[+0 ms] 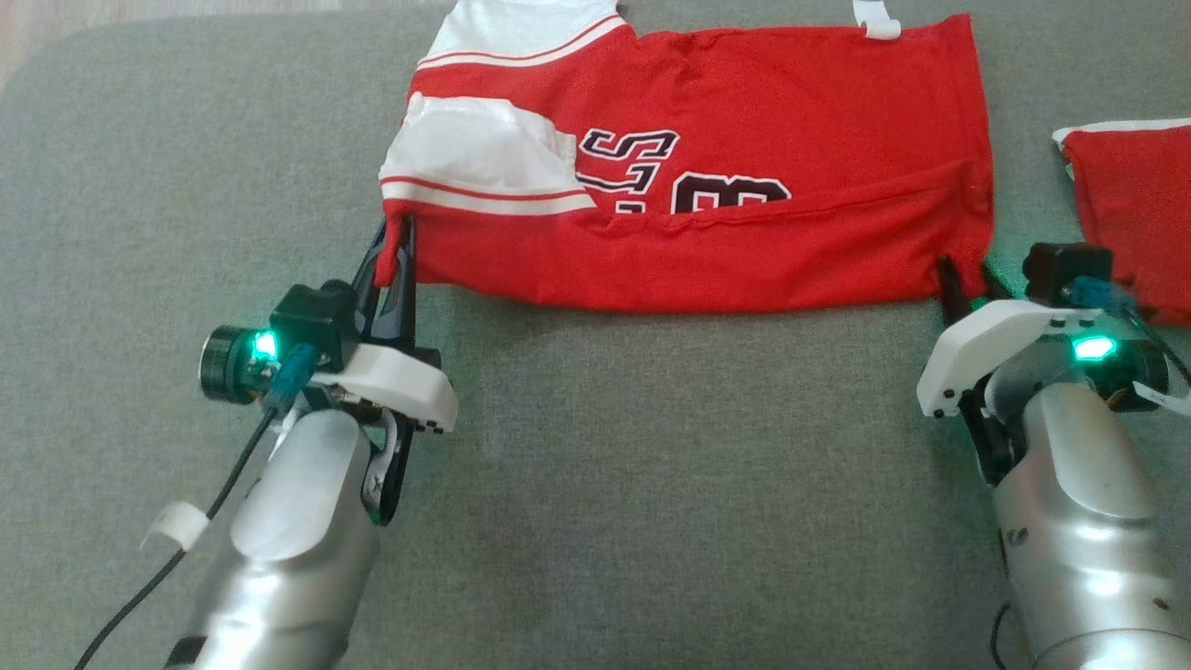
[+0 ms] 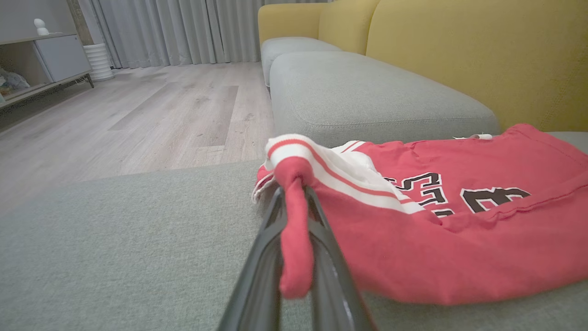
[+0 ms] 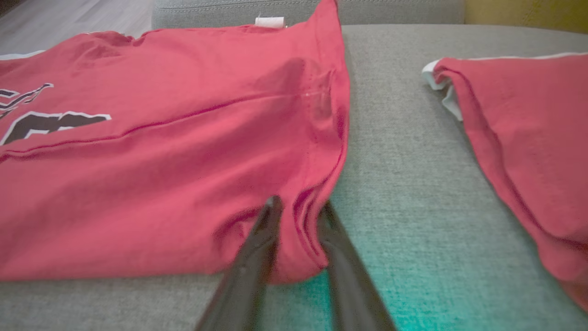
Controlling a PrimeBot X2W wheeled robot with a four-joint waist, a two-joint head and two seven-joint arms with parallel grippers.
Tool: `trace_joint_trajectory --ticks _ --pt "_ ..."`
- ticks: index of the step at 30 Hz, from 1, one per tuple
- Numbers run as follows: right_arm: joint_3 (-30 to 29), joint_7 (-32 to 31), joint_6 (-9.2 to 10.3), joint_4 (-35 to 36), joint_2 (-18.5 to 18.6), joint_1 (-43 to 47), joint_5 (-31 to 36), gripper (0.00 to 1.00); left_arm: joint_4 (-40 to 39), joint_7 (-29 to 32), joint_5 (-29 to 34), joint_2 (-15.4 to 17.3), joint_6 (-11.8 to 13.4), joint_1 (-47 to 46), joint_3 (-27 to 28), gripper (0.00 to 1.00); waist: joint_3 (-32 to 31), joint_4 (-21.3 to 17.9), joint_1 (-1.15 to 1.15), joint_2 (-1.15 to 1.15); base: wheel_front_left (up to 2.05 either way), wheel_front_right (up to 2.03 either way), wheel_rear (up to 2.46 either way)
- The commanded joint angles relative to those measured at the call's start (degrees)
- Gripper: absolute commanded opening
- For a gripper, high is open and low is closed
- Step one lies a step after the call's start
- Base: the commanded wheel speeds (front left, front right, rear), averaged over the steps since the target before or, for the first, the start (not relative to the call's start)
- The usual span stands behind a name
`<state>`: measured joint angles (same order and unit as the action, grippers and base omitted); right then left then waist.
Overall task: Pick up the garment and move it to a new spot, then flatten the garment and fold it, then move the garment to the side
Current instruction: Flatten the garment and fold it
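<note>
- A red jersey (image 1: 744, 186) lies spread on a grey sofa cushion (image 1: 595, 465), toward the far edge in the head view.
- It has a white sleeve panel with red stripes on the robot's left side and black, white-edged lettering near the middle.
- A seam line crosses the near part of the cloth from left to right, and a small white tag (image 1: 877, 20) shows at the far edge.
- The left end effector (image 1: 395, 244) pinches the near left corner of the jersey. In the left wrist view its two dark fingers are closed narrowly on a bunched strip of red cloth (image 2: 294, 230) that hangs down between them.
- The right end effector (image 1: 958, 279) is closing on the near right corner. In the right wrist view its fingers (image 3: 268, 220) are still about half open with gathered red folds between them.
- A second red garment (image 1: 1135, 205) with a white edge lies on the same cushion to the right, apart from the jersey, with bare grey fabric between the two.
- Beyond the cushion, the left wrist view shows a yellow sofa back (image 2: 459, 55), a pale wooden floor (image 2: 161, 105) and grey curtains (image 2: 183, 27).
</note>
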<state>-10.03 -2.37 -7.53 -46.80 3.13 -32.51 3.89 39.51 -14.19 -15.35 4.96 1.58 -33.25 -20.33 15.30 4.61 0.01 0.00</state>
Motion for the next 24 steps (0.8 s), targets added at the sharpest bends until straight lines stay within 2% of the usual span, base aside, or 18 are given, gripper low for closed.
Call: trace_joint_trajectory --ticks 1,6,13,18,24 --pt "1.21 0.05 0.04 0.07 -0.25 -0.35 0.81 0.0 -1.54 -0.01 0.49 1.8 0.31 -0.46 1.32 0.0 -0.46 -0.07 -0.01 0.0 0.0 0.0 0.0" --pt "0.52 2.03 0.04 0.27 -0.25 0.42 2.35 0.0 0.13 2.15 0.57 2.94 0.29 1.35 0.55 0.0 -3.16 -0.54 -0.01 0.0 0.0 0.0 0.0" --pt "1.39 2.3 0.04 2.59 -0.25 6.09 -0.38 0.0 2.07 5.36 0.23 4.42 -0.73 5.62 -0.76 0.0 -9.29 -0.72 -0.01 0.0 0.0 0.0 0.0" --pt "3.8 -3.34 0.04 8.29 -0.25 13.81 -5.3 0.0 0.87 10.54 -1.67 6.15 -2.77 10.75 -1.33 0.0 -14.11 -1.26 -0.01 0.0 0.0 0.0 0.0" --pt "4.39 -11.29 0.04 19.32 -0.25 22.68 -7.94 0.0 -5.29 17.47 -2.9 8.83 -4.07 16.07 -2.33 0.0 -16.63 -1.38 -0.01 0.0 0.0 0.0 0.0"
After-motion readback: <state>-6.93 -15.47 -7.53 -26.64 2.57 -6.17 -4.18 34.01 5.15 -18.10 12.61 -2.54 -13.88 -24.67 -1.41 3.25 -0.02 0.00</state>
